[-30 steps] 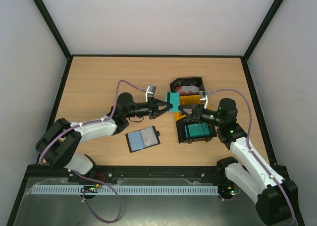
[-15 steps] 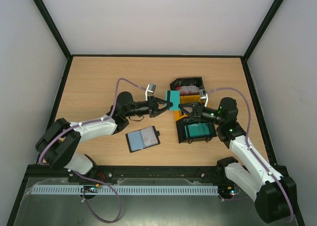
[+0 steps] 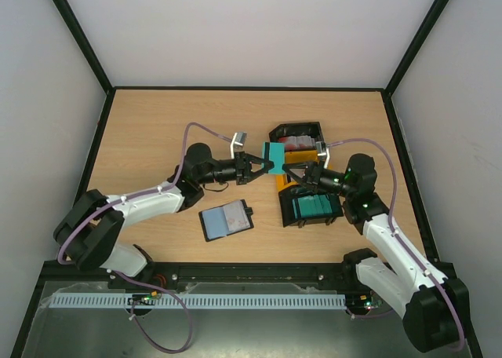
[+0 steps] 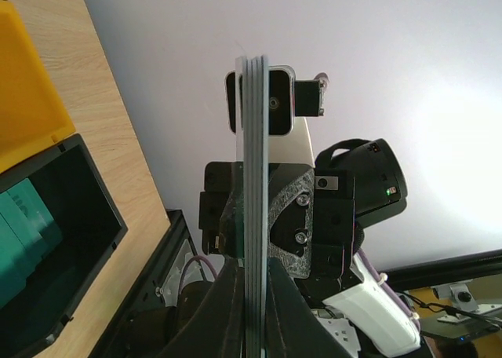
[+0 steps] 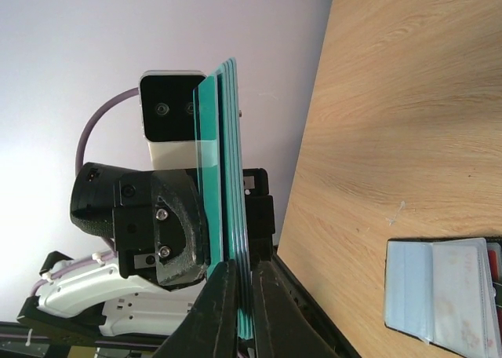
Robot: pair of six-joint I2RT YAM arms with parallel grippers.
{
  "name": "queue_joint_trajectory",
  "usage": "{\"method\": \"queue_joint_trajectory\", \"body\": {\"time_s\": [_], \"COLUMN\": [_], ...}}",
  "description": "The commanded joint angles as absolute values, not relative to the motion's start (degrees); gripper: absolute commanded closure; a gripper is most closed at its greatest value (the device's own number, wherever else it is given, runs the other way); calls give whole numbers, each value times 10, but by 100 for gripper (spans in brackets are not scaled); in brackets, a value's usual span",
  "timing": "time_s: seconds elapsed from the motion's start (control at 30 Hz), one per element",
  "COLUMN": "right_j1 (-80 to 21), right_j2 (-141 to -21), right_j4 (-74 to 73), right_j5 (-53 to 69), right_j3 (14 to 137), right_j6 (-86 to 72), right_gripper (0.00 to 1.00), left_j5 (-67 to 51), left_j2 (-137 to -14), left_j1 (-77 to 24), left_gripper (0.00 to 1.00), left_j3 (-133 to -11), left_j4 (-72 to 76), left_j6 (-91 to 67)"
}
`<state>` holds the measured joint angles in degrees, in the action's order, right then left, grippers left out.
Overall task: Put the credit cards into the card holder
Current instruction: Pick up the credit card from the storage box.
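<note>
The right gripper (image 5: 243, 270) pinches the lower edge of a stack of teal credit cards (image 5: 226, 169), which stands upright and edge-on. Just behind the stack sits the left arm's camera housing (image 5: 174, 115). The card holder (image 5: 443, 283) lies open on the wooden table (image 5: 408, 99).

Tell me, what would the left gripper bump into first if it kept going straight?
Probably the right gripper. The left gripper pinches the teal cards, and the right gripper faces it, pinching the same stack from the other side.

No legible text, no brands or numbers, credit cards (image 3: 274, 155) show no readable print
</note>
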<state>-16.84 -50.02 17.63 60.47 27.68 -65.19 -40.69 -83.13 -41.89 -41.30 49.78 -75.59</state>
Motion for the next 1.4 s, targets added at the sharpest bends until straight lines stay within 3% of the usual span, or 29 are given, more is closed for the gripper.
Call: {"method": "queue_joint_trajectory", "body": {"time_s": [0.0,0.53,0.73,0.83,0.93,1.1,1.23,1.37], "right_j1": [-182,-182,-182,-183,-186,-192,-192,-192], "right_j2": [-526,-526,-530,-529,-532,-529,-513,-496], "right_j4": [157,313,316,244,173,179,194,196], "right_j5": [591,641,641,640,640,656,645,606], "right_j3": [269,247,254,276,301,318,327,327], "right_j6": [-650,-754,-765,-709,-645,-625,-639,-662], "right_gripper": [95,98,98,97,93,86,98,98], "left_j5": [-480,-508,-511,-505,-497,-498,-478,-447], "left_j2": [-788,-780,-766,-758,-757,-768,-769,-772], "left_j1": [-465,-474,-491,-507,-518,-524,-522,-513], "left_gripper": [97,97,97,97,97,97,97,97], "left_j3": [-446,-436,-459,-481,-501,-515,-519,-525], "left_j4": [584,750,661,564,502,477,456,411], "left_j6": [-745,-811,-731,-663,-621,-617,-623,-643]}}
